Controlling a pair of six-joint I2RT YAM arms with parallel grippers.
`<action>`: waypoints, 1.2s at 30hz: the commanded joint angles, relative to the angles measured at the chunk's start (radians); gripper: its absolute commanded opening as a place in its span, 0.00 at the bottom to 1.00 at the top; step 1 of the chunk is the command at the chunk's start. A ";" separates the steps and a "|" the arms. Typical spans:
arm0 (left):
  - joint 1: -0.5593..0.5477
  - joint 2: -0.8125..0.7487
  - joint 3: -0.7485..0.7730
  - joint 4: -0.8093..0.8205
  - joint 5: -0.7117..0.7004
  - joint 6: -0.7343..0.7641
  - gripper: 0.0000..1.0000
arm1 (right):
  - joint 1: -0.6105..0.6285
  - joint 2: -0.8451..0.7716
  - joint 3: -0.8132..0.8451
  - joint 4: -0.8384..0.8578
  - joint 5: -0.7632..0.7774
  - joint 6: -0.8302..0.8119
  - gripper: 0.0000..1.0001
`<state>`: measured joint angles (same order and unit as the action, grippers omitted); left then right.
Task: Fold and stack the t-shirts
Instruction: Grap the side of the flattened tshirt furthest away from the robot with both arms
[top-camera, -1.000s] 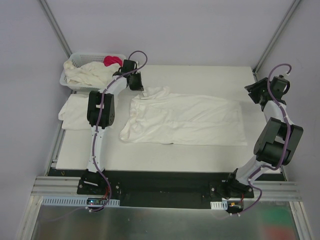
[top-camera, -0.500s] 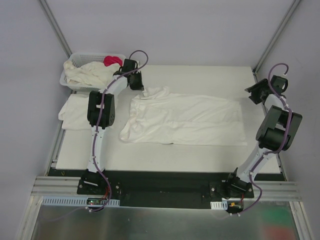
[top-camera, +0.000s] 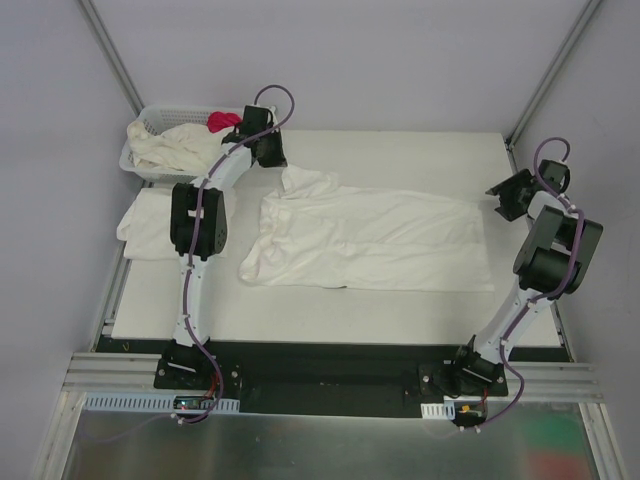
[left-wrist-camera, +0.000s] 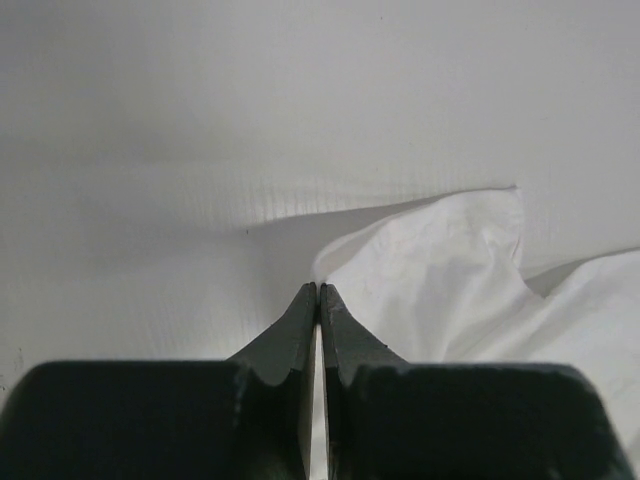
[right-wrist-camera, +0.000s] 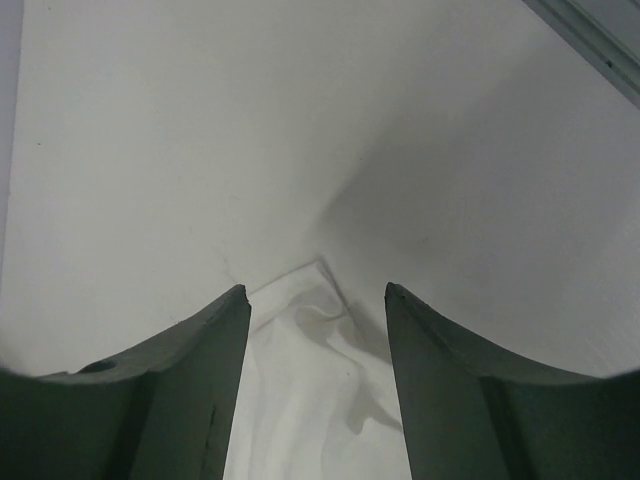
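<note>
The left gripper (left-wrist-camera: 320, 288) pinches the t-shirt (top-camera: 370, 240) at a corner, probably to fold it; the right gripper (right-wrist-camera: 315, 290) hangs open over another.

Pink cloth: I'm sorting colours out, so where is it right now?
The pink cloth shows in the top view, far left, inside the white basket beside heaped cream shirts.

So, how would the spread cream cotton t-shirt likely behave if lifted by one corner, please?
Probably floppy: the cream cotton t-shirt lies limp and creased. Likely light, since its corner tents up at the left hand. It should drape.
</note>
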<state>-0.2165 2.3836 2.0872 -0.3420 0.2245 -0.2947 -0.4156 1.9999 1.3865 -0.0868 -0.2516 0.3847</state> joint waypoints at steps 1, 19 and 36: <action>-0.007 -0.084 0.048 -0.003 -0.014 0.016 0.00 | 0.008 -0.012 -0.032 0.007 -0.008 0.008 0.59; -0.007 -0.116 0.083 -0.026 -0.034 0.042 0.00 | 0.083 0.060 -0.023 0.058 0.008 0.059 0.58; -0.007 -0.113 0.082 -0.043 -0.065 0.049 0.00 | 0.090 0.140 0.074 0.070 0.000 0.048 0.12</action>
<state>-0.2165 2.3409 2.1315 -0.3668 0.1932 -0.2703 -0.3298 2.1178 1.4155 -0.0193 -0.2508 0.4366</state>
